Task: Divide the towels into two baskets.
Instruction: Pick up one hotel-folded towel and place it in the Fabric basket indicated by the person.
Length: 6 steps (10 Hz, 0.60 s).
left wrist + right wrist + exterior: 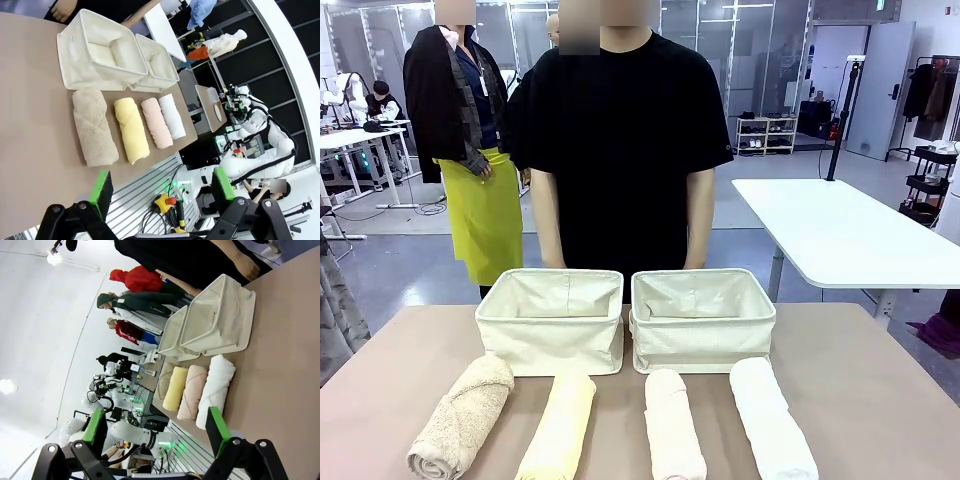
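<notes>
Rolled terry towels, tan (460,418), pale yellow (560,428), pinkish cream (674,430) and white (772,420), lie on the worktop (880,400) ahead of the left hand (161,184) and right hand (156,421), both spread apart and empty; cream canvas baskets (552,345) stand beyond.

The left gripper (162,192) is seen from its own wrist with the jaws spread wide, and nothing is gripped between them. Its green pads (103,190) are carried on black fingers rising from the lower edge. The right gripper (156,427) is likewise shown with the jaws fully apart and empty, its green pads (216,424) set facing each other. Both grippers are poised in the air.
</notes>
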Available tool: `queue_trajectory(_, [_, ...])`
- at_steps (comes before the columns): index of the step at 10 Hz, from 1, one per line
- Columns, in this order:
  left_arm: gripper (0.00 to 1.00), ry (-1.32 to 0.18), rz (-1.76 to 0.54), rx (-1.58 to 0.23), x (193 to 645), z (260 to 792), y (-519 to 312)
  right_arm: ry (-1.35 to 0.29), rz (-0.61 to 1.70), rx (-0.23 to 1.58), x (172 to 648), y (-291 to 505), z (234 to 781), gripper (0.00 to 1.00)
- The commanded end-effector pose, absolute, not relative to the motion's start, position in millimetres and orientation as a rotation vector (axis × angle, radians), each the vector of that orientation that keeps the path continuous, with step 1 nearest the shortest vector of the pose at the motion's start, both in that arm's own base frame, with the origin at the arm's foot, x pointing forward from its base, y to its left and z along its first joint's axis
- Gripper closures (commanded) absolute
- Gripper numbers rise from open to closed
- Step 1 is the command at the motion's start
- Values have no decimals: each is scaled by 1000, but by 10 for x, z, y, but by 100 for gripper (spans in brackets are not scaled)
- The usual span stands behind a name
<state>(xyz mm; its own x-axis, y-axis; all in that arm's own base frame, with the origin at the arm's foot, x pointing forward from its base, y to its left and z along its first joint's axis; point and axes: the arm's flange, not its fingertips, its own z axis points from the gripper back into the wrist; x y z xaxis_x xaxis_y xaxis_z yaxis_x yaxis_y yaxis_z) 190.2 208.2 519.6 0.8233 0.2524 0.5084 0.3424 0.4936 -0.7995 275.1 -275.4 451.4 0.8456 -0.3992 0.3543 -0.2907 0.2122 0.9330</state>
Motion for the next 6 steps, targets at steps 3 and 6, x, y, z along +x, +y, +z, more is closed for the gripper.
queue_trajectory(3, [0,-632,-58,-1079,1884,5212,2081,-611,-80,1393,2731,-2735,4506,0])
queue_trajectory(6, [0,-632,-58,-1079,1884,5212,2081,-611,-80,1393,2731,-2735,4506,0])
